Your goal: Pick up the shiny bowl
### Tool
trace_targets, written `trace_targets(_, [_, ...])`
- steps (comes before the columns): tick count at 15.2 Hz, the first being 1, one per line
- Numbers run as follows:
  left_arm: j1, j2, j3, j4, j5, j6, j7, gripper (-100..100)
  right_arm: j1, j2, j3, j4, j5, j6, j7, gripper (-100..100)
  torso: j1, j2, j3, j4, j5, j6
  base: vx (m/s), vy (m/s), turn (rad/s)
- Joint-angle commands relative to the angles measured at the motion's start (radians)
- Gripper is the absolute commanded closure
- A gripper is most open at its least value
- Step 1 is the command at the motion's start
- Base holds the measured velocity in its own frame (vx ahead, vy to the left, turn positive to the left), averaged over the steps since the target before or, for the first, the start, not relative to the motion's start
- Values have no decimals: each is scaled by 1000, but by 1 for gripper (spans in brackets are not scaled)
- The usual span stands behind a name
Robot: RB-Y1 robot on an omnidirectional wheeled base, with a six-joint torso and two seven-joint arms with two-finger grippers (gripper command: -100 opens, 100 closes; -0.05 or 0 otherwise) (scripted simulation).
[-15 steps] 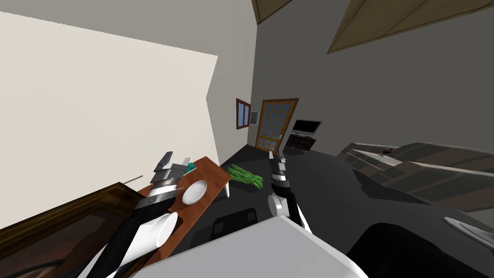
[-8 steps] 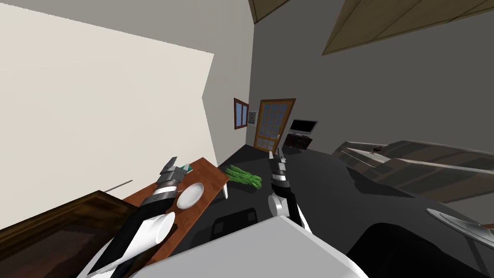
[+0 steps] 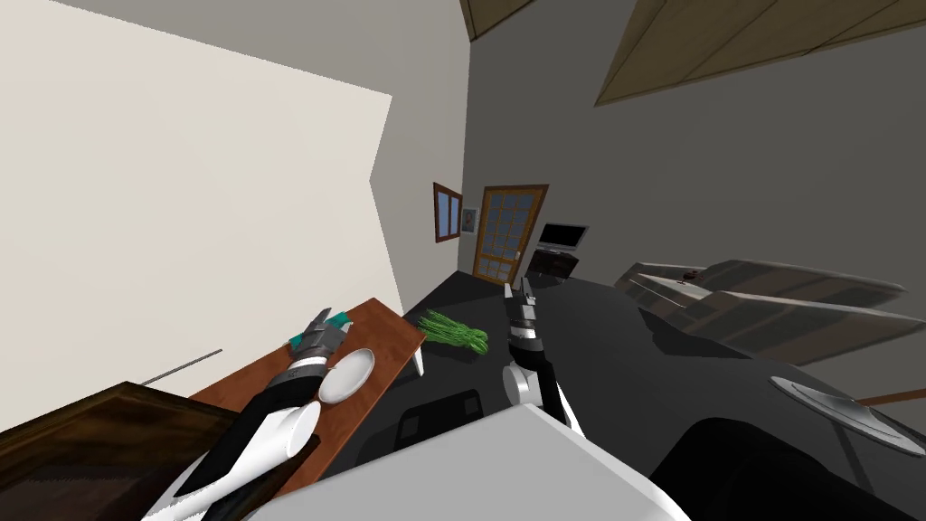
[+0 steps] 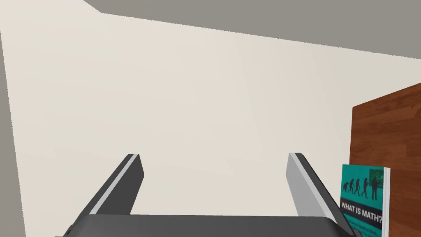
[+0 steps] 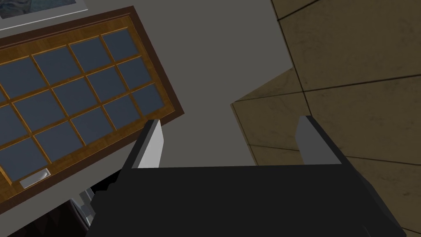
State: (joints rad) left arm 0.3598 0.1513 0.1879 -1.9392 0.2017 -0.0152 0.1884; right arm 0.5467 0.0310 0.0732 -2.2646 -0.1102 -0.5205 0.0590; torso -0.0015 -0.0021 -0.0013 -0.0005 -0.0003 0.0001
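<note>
At brown table [image 3: 387, 327] | left end effector [image 4: 214, 155] spread near white bowl [image 3: 346, 375] | right end effector [image 5: 229, 119] spread

Cream wall [image 3: 181, 208] on the left, grey wall [image 3: 723, 199] on the right, meeting in a far corner. Tan panelled ceiling [image 3: 760, 36] above. At the far end: wooden door [image 3: 506, 233] with a grid of glass panes, small wood-framed window [image 3: 446, 212] just beside it, dark TV [image 3: 561, 236] on a low stand. Dark floor [image 3: 615, 353]. Reddish-brown wooden table [image 3: 391, 333] near the cream wall, dark wood cabinet [image 3: 81, 443] closer in. Low grey-brown furniture [image 3: 778, 303] off to the right. Flat, even light.
</note>
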Motion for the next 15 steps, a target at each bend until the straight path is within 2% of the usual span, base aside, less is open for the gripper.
trace_targets(1, [-10, 10, 11, 38, 7, 18, 10, -100, 0, 0, 0, 0, 0, 0, 0, 0, 0, 0, 0, 0, 0, 0, 19, -20, -13])
trace_targets(2, [-20, 16, 31, 67, 16, 60, 22, -100, 0, 0, 0, 0, 0, 0, 0, 0, 0, 0, 0, 0, 0, 0, 20, -25, -62])
trace_targets(3, [-20, 16, 31, 83, 16, 60, 22, -100, 0, 0, 0, 0, 0, 0, 0, 0, 0, 0, 0, 0, 0, 0, 24, -23, -66])
trace_targets(4, [-30, 22, 52, 110, 25, 97, 34, -100, 0, 0, 0, 0, 0, 0, 0, 0, 0, 0, 0, 0, 0, 0, 32, -28, -87])
trace_targets(5, [-30, 22, 52, 129, 25, 103, 34, -100, 0, 0, 0, 0, 0, 0, 0, 0, 0, 0, 0, 0, 0, 0, 32, -23, -64])
trace_targets(6, [-41, 28, 73, 167, 35, 126, 47, -100, 0, 0, 0, 0, 0, 0, 0, 0, 0, 0, 0, 0, 0, 0, 36, -26, -74])
trace_targets(8, [-41, 28, 73, 175, 35, 146, 47, -100, 0, 0, 0, 0, 0, 0, 0, 0, 0, 0, 0, 0, 0, 0, 27, -21, -44])
trace_targets(9, [-51, 33, 94, 213, 44, 181, 59, -100, 0, 0, 0, 0, 0, 0, 0, 0, 0, 0, 0, 0, 0, 0, 25, -18, -67])
trace_targets(10, [-51, 33, 94, 221, 44, 190, 59, -100, 0, 0, 0, 0, 0, 0, 0, 0, 0, 0, 0, 0, 0, 0, 28, -16, -70])
trace_targets(11, [-62, 37, 115, 245, 53, 220, 72, -100, 0, 0, 0, 0, 0, 0, 0, 0, 0, 0, 0, 0, 0, 0, 35, -23, -88])
trace_targets(12, [-62, 37, 115, 268, 53, 234, 72, -100, 0, 0, 0, 0, 0, 0, 0, 0, 0, 0, 0, 0, 0, 0, 34, -22, -67])
trace_targets(13, [-62, 37, 115, 268, 53, 234, 72, -100, 0, 0, 0, 0, 0, 0, 0, 0, 0, 0, 0, 0, 0, 0, 24, -13, -17])
trace_targets(14, [-72, 42, 136, 301, 63, 271, 84, -100, 0, 0, 0, 0, 0, 0, 0, 0, 0, 0, 0, 0, 0, 0, 31, -18, -52])
trace_targets(15, [-72, 42, 136, 314, 63, 278, 84, -100, 0, 0, 0, 0, 0, 0, 0, 0, 0, 0, 0, 0, 0, 0, 32, -19, -61])
